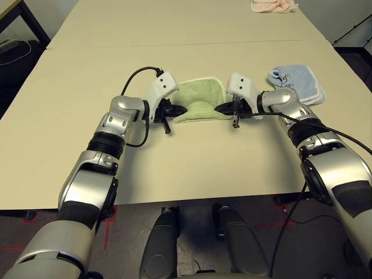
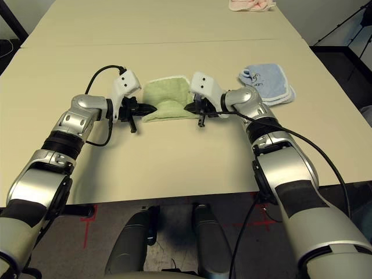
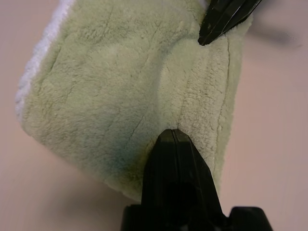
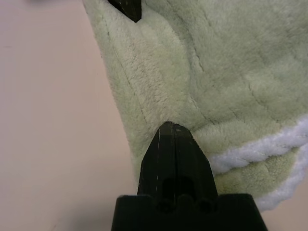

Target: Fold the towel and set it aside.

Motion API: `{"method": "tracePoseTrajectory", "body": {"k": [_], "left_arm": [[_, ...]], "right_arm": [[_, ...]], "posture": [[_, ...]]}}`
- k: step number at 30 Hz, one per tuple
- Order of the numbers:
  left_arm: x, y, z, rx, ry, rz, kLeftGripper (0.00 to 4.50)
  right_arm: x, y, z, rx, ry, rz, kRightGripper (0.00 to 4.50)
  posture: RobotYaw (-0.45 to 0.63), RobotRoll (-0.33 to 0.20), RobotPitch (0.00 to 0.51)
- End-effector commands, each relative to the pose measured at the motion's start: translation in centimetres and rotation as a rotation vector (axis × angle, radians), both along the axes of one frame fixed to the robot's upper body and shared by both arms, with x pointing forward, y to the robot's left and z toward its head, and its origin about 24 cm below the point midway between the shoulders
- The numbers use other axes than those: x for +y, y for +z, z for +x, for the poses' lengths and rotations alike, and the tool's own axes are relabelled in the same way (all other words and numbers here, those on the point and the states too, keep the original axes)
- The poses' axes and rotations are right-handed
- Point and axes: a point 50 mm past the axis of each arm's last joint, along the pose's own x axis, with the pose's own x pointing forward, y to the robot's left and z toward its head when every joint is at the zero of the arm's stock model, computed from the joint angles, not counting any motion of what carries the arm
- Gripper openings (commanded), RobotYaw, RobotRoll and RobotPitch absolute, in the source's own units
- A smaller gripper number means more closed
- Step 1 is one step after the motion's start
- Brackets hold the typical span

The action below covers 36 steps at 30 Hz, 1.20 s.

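The towel [image 1: 200, 100] lies near the middle of the counter [image 1: 174, 163], directly between the 2 grippers, and its long axis runs left to right from one gripper to the other. The left gripper [image 1: 173, 108] is set at the towel's left near corner and the right gripper [image 1: 222, 108] at its right near corner, so neither arm is clearly nearer; each is already at its own end. In the left wrist view the fingers [image 3: 177, 178] are pressed together with the green pile bunched at their tip, which reads as a pinch on the cloth's edge. In the right wrist view the fingers [image 4: 174, 161] are likewise closed, with a fold of the towel drawn to their tip, so a pinch is judged there too. The tip of the opposite gripper is seen across the cloth in each wrist view, which confirms that the towel is spanned end to end. The towel is light green terry with white stitched edging; the edging is seen along the far side and at the right near corner. The cloth is rumpled and appears already doubled, with a raised fold curving behind its near edge between the 2 grips. A pale blue towel [image 1: 296, 84] lies just beyond the right arm, apart from the green one, and a pink cloth [image 1: 272, 5] lies at the counter's far edge.
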Motion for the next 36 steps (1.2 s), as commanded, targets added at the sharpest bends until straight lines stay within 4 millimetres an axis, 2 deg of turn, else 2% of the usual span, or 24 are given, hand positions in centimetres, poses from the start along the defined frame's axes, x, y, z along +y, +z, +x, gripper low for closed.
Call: {"method": "tracePoseTrajectory", "body": {"k": [1,5,11,16,22,30,36], "left_arm": [[0.6,-1.7,-0.2,0.071,0.024,0.05,0.04],[0.5,-0.7,0.0,0.048,0.026,0.003,0.04],[0.4,1.8,-0.2,-0.014,-0.017,-0.137,0.04],[0.3,3.9,-0.3,-0.063,-0.025,-0.252,0.04],[0.4,5.4,0.9,-0.165,0.085,-0.327,0.04],[0.4,6.9,1.6,-0.233,0.125,-0.39,0.04],[0.4,7.2,1.7,-0.247,0.11,-0.377,0.04]], "right_arm": [[-0.9,-3.0,-0.5,0.117,-0.051,-0.059,0.0],[-1.3,-2.1,-0.3,0.1,-0.058,0.005,0.0],[-2.6,0.7,-0.6,0.122,0.019,0.318,0.0],[-3.4,2.8,-0.5,0.076,0.014,0.48,0.0],[-2.8,4.1,0.2,-0.004,-0.069,0.622,0.0],[-2.7,5.8,0.6,-0.058,-0.092,0.672,0.0],[-2.8,6.0,0.6,-0.063,-0.092,0.677,0.0]], "posture": [[0.15,0.0,0.231],[0.15,0.0,0.228],[0.14,0.0,0.225],[0.14,0.0,0.231],[0.12,0.0,0.262],[0.09,0.0,0.297],[0.09,0.0,0.321]]}}
